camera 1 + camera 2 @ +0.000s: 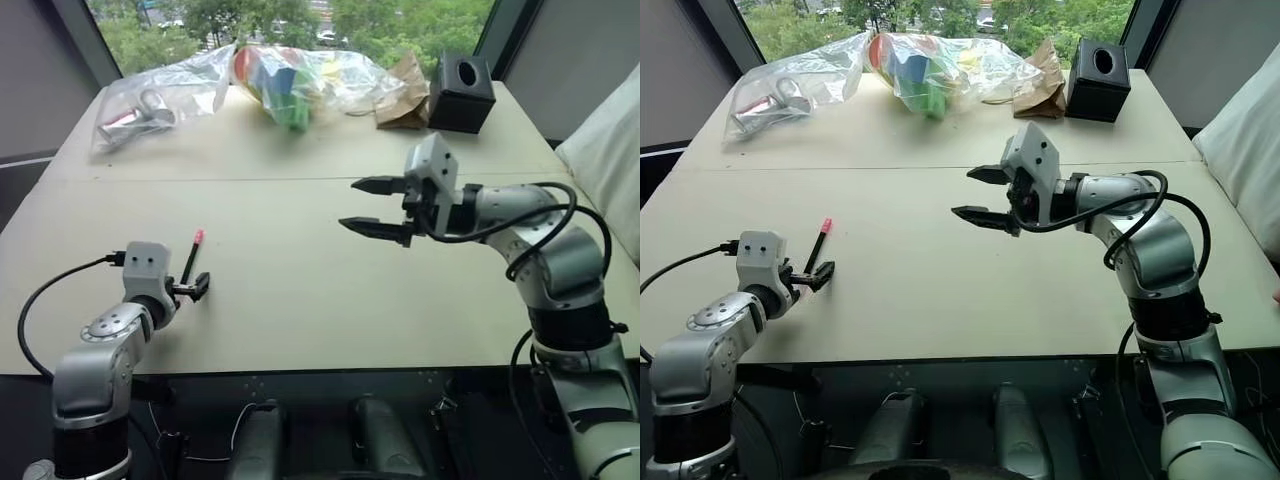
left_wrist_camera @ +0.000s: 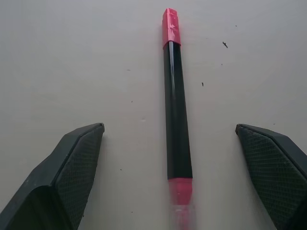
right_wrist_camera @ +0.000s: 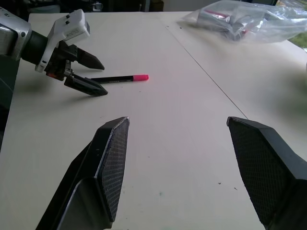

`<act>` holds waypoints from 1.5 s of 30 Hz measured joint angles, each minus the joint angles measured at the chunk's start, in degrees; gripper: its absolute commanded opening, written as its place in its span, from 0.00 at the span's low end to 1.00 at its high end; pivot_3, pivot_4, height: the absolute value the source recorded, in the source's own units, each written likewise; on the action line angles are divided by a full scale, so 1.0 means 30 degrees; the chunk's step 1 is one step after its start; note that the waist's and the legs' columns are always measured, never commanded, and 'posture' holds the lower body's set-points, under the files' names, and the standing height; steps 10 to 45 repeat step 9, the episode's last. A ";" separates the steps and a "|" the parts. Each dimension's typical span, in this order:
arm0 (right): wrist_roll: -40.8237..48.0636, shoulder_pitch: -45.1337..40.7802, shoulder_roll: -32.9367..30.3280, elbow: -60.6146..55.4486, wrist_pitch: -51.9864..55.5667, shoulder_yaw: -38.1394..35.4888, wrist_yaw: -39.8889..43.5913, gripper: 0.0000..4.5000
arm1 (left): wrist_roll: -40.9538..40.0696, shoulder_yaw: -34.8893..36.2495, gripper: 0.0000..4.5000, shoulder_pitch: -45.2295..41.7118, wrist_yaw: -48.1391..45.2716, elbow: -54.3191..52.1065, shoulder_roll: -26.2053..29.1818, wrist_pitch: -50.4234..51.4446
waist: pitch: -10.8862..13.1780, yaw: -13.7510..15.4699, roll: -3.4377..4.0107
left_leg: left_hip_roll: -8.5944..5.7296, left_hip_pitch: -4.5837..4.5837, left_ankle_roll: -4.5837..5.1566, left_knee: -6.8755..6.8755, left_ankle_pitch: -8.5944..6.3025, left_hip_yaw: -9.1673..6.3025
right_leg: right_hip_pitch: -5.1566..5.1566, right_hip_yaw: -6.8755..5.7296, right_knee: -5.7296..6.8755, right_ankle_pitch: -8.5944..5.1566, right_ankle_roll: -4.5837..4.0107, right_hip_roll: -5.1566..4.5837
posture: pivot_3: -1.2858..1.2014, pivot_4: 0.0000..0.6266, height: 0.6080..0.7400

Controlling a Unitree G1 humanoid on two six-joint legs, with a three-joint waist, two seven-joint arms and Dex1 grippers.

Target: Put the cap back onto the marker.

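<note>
Beige and matte, the wide surface runs back to a window with green trees behind it. Along its far edge lie a clear plastic bag holding metal parts, a second clear bag stuffed with coloured blocks, a crumpled brown paper bag and a black cube-shaped box with a round hole in its top.

Near the front left corner, the thin black marker lies flat on the surface. The small pink-red plastic cap sits on its far end, in line with the barrel; the near end is also pink-red. In the right wrist view the marker shows as a dark stick with a bright pink tip pointing away from the left arm.

The left tool hovers low over the near end of the marker with its two black fingers spread wide, one on each side of the barrel and well clear of it. It has hold of nothing.

The right tool is raised above the middle of the surface, well apart from the marker, pointing toward the robot's left. Its two black fingers stand parted with bare surface showing between them, and it grips nothing.
</note>
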 measured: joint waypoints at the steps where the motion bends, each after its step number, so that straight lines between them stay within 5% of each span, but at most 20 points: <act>1: 0.0083 -0.0001 -0.0048 -0.0001 0.0003 0.0000 0.0061 0.75 | -0.0103 0.0247 0.97 0.0013 0.0199 -0.0510 -0.0255 0.0002 | 0.0000 0.0002 -0.0001 | 0.0000 0.0000 0.0000 0.0000 0.0000 0.0000 | 0.0000 0.0000 -0.0001 0.0000 -0.0001 -0.0001 | 0.52 0.24 1.00; 9: 0.0756 -0.0048 -0.1279 0.0029 -0.0010 0.0106 0.2216 0.75 | -0.0771 0.1698 0.97 0.1966 0.1263 -0.6747 -0.1045 0.0265 | -0.0001 -0.0017 -0.0003 | -0.0003 -0.0006 -0.0001 -0.0002 -0.0001 0.0014 | 0.0003 0.0005 -0.0026 -0.0003 -0.0007 -0.0010 | 0.52 0.24 1.00; 45: 0.0756 -0.0048 -0.1279 0.0029 -0.0010 0.0106 0.2216 0.75 | -0.0771 0.1698 0.97 0.1966 0.1263 -0.6747 -0.1045 0.0265 | -0.0001 -0.0017 -0.0003 | -0.0003 -0.0006 -0.0001 -0.0002 -0.0001 0.0014 | 0.0003 0.0005 -0.0026 -0.0003 -0.0007 -0.0010 | 0.52 0.24 1.00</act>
